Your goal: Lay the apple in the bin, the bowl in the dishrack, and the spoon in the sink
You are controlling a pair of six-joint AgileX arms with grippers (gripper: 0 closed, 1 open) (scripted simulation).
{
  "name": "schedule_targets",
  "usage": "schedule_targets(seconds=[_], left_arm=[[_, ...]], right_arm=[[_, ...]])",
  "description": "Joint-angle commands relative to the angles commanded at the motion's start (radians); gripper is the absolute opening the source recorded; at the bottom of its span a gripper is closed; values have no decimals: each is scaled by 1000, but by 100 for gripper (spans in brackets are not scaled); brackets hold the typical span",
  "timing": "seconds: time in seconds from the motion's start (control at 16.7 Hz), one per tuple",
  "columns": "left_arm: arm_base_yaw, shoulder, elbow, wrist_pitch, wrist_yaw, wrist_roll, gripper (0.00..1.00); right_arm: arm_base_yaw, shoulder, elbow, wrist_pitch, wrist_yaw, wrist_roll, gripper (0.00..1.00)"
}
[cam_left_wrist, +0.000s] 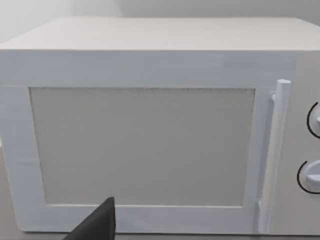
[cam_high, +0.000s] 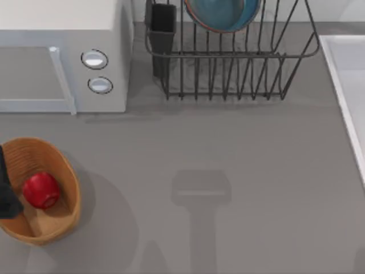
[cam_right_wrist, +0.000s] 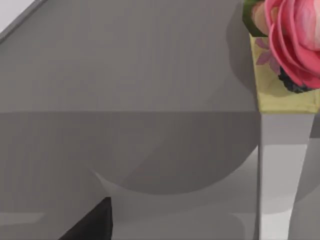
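1. Sitting inside the bin (cam_high: 54,225), the apple (cam_high: 41,190) rests on the bin's floor at the bench's (cam_high: 228,148) front left.
2. Left arm's dark tip (cam_high: 7,191) pokes in at the left edge, right beside the apple & over the bin's rim. Can't tell if its jaws are open or closed, or if they touch the apple.
3. Bowl (cam_high: 222,14) stands tilted between the bars of the dishrack (cam_high: 228,74) at the back, w/ the black cutlery cup (cam_high: 163,25) at the rack's left corner.
4. Sink (cam_high: 348,85) w/ its white rim runs along the right side of the bench.
5. White microwave (cam_high: 63,51) w/ 2 round knobs sits back left; left wrist view looks straight at its door (cam_left_wrist: 142,145) & handle (cam_left_wrist: 272,155).
6. Right wrist view has grey bench, a pink flower (cam_right_wrist: 295,40) on a yellow-green block, plus a shiny grey upright piece below it. Can't tell the right jaws' state.
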Motion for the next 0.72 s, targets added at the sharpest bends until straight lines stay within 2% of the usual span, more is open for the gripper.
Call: schedule_targets(seconds=[0.36, 0.42, 0.72], left_arm=[[0, 0, 0, 0, 0, 0, 100], [0, 0, 0, 0, 0, 0, 100], [0, 0, 0, 0, 0, 0, 100]], right_arm=[[0, 0, 0, 0, 0, 0, 0], [2, -72, 39, -76, 9, 0, 0], [0, -106, 106, -177, 9, -1, 0]])
